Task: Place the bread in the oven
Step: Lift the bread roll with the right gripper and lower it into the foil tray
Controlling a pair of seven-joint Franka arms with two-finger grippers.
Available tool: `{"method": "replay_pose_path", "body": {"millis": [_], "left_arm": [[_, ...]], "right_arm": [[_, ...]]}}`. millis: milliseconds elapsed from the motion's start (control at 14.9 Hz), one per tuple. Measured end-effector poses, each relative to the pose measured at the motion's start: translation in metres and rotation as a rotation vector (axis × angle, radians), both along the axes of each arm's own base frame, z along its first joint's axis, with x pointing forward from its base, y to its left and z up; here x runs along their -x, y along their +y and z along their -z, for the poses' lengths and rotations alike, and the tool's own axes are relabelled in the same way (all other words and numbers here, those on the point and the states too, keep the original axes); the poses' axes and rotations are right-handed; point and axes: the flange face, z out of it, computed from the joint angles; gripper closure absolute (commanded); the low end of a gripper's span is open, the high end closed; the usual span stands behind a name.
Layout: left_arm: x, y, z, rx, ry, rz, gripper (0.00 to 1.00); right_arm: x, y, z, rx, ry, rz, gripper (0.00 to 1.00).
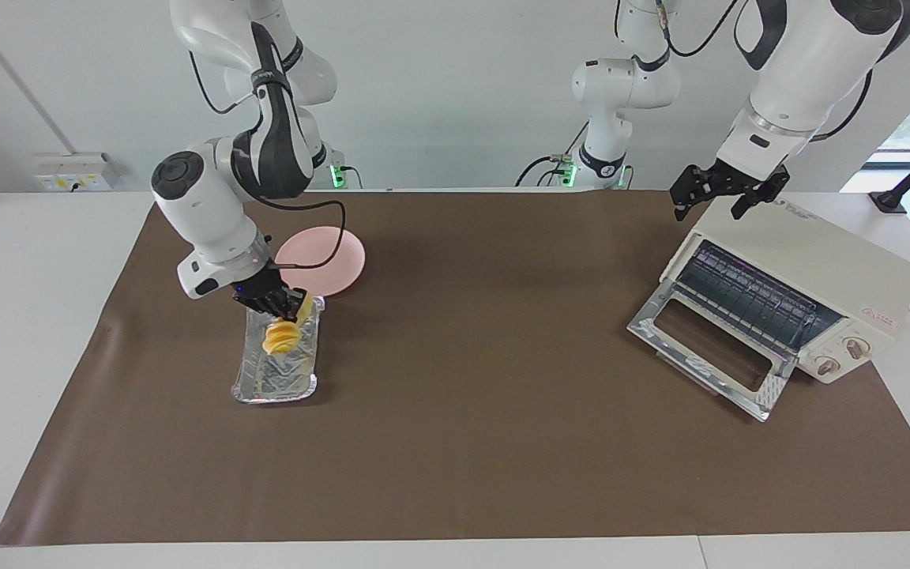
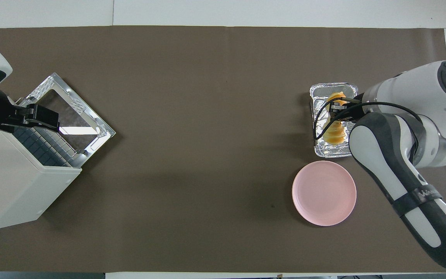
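Observation:
The yellow-orange bread (image 1: 281, 337) is held tilted above a silver foil tray (image 1: 269, 385) toward the right arm's end of the table. My right gripper (image 1: 287, 307) is above the tray and shut on the bread. In the overhead view the bread (image 2: 335, 133) shows under the right gripper (image 2: 341, 110). The cream-white oven (image 1: 810, 273) stands at the left arm's end with its glass door (image 1: 708, 348) folded down open and the rack showing. My left gripper (image 1: 712, 197) hangs open and empty over the oven's top edge; it also shows in the overhead view (image 2: 39, 118) over the oven (image 2: 14, 186).
A round pink plate (image 1: 332, 257) sits beside the foil tray, nearer to the robots; it also shows in the overhead view (image 2: 323, 193). A brown mat (image 1: 486, 379) covers the table. The open oven door (image 2: 72, 112) juts out toward the middle of the mat.

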Motion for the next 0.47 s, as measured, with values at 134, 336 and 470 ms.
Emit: {"method": "replay_pose_path", "body": {"millis": [134, 336, 470], "left_arm": [[0.000, 0.000, 0.000, 0.000, 0.000, 0.000, 0.00], [0.000, 0.000, 0.000, 0.000, 0.000, 0.000, 0.00], [0.000, 0.000, 0.000, 0.000, 0.000, 0.000, 0.00]], "right_arm": [[-0.005, 0.000, 0.013, 0.031, -0.011, -0.035, 1.00], [-0.009, 0.000, 0.036, 0.034, 0.004, -0.066, 1.00], [-0.010, 0.000, 0.049, 0.034, 0.023, -0.070, 1.00]]}}
